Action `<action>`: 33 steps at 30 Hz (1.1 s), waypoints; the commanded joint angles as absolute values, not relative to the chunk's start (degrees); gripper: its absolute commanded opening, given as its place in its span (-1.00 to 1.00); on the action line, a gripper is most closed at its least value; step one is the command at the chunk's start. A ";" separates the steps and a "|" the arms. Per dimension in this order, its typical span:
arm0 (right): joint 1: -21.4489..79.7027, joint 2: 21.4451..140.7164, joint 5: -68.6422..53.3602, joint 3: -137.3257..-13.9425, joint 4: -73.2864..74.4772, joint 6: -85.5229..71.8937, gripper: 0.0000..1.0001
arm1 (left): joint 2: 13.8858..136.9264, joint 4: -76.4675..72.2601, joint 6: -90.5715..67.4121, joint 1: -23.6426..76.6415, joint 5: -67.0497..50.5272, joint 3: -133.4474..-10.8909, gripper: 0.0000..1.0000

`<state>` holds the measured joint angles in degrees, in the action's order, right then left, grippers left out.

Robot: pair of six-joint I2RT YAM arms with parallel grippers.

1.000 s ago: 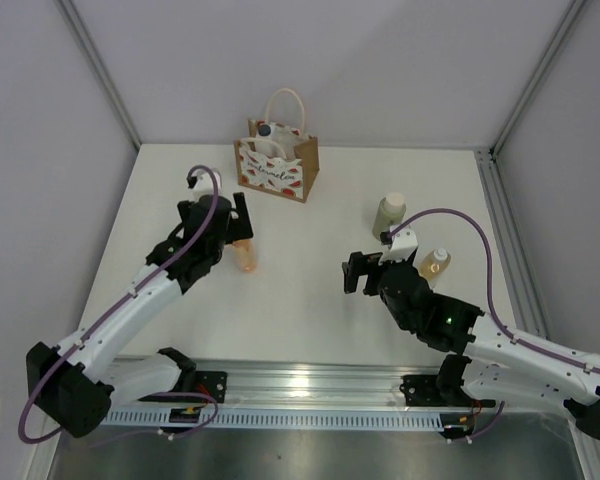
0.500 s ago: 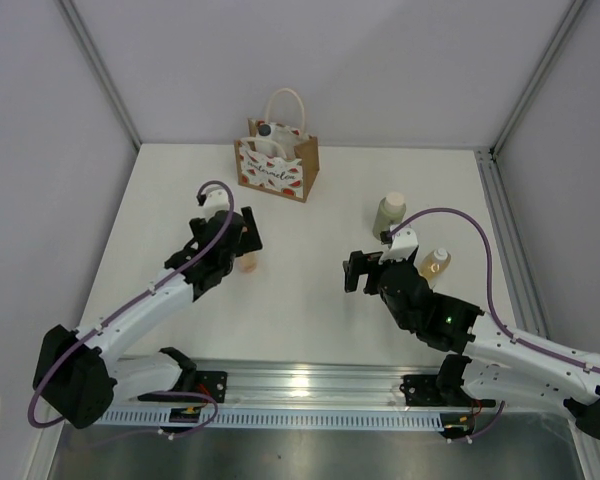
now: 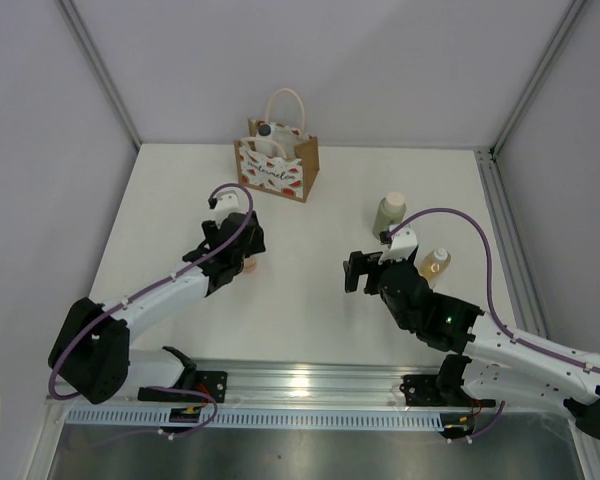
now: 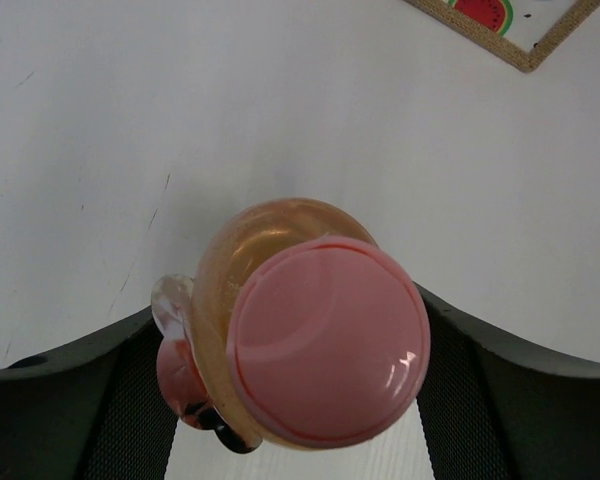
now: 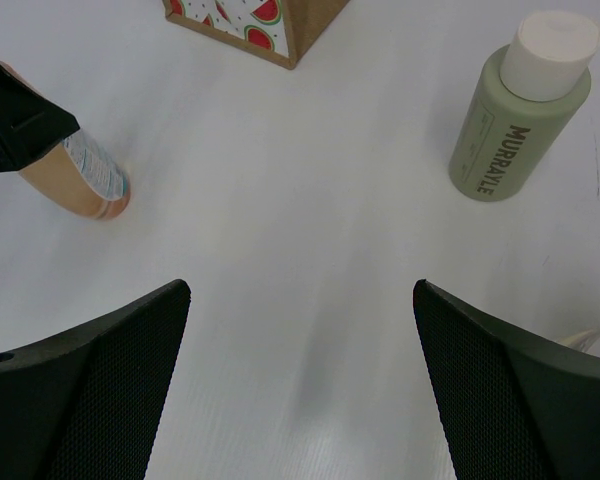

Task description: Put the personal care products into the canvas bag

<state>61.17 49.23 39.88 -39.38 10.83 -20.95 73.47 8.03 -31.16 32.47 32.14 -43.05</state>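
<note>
Closing on the peach plastic bottle with the round pink cap point(image 4: 325, 352), the left gripper point(image 3: 244, 262) has its jaws still open around the bottle's sides. The bottle stands on the white table point(image 3: 310, 310), near 6 o'clock of the small brown canvas bag with white looped handles point(image 3: 276, 170). A clear jar with a black lid point(image 3: 265, 130) shows in the bag's mouth, under the arching handles. The right gripper point(image 3: 358, 272) hangs with jaws spread wide and empty. The pale olive bottle with a cream cap point(image 5: 515, 120) stands upright at its 1 o'clock, and the amber bottle with a white cap point(image 3: 435, 263) at its 3 o'clock. A second ago the peach bottle showed its full length beside the left fingers; now the gripper covers all but its lower end. The right arm, bag and other bottles have not shifted.
</note>
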 commanded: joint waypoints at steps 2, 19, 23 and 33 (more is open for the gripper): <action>61.26 49.04 41.48 -41.75 9.40 -20.83 0.95 | 73.91 4.04 -28.22 32.78 36.55 -43.15 0.59; 61.26 49.39 41.66 -41.84 9.32 -20.65 0.95 | 75.23 0.35 -22.32 31.82 32.79 -41.92 0.41; 61.26 49.39 41.57 -41.84 9.32 -20.65 0.95 | 76.73 0.70 -22.15 31.02 29.80 -43.42 0.29; 61.26 49.83 41.84 -41.92 9.23 -20.48 0.95 | 76.20 0.61 -17.67 33.04 28.91 -44.56 -0.99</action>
